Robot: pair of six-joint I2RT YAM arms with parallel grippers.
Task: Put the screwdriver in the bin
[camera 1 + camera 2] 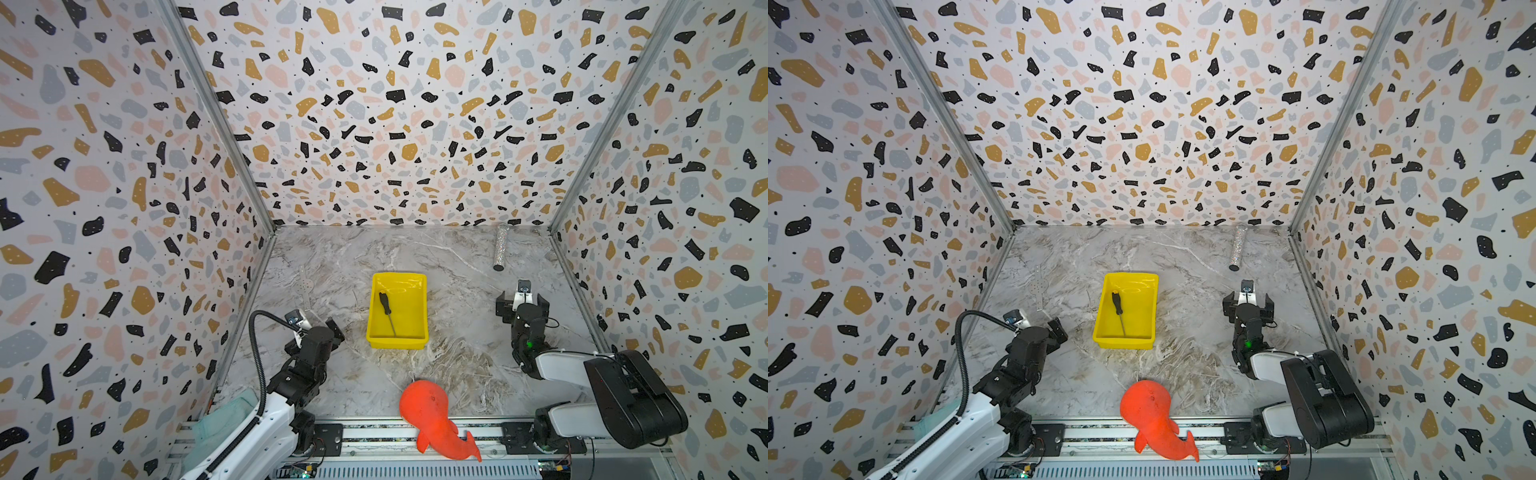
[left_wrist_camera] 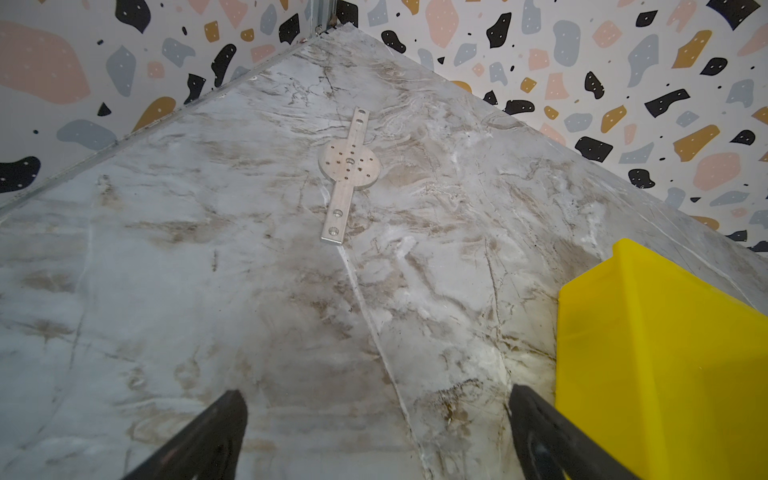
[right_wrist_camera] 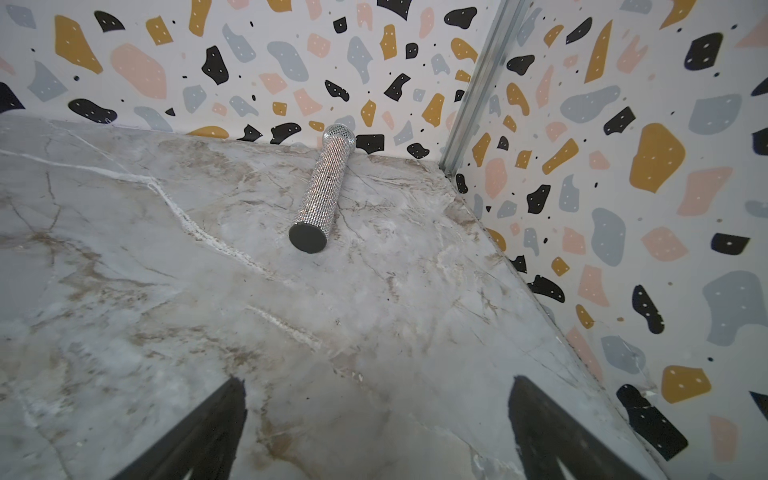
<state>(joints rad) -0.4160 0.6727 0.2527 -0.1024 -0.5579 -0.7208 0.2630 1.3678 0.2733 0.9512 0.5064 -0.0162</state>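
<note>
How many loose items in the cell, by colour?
Yellow: 1, the bin
Black and grey: 1, the screwdriver
Silver: 2, the glittery cylinder and the holed metal plate
Orange: 1, the plush whale
Teal: 1, the cloth
Total: 6

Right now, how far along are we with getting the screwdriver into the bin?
Done, it appears: the screwdriver lies flat inside the yellow bin, handle at the far end. In hand: nothing. The left gripper and the right gripper are both open and empty, off to either side of the bin. Left: nothing that shows, beyond perhaps parking the arms.
</note>
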